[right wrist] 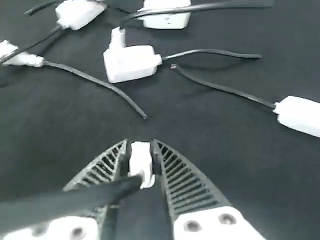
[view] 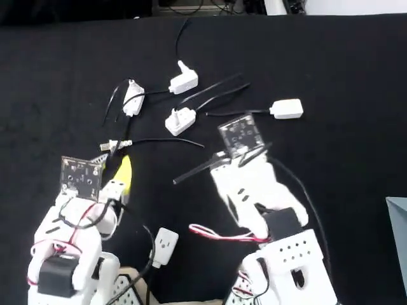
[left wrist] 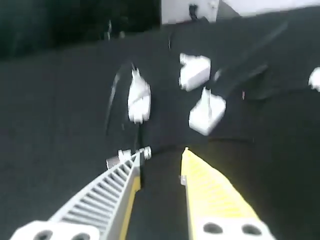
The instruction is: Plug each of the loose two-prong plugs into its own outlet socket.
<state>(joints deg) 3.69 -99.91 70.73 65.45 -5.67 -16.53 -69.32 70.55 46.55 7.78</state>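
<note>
Right jaws clamp a white plug; left jaws gape near a metal-tipped plug.

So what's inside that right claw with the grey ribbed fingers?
A small white plug on a black cord, clamped in the right gripper. Its prongs are covered.
</note>
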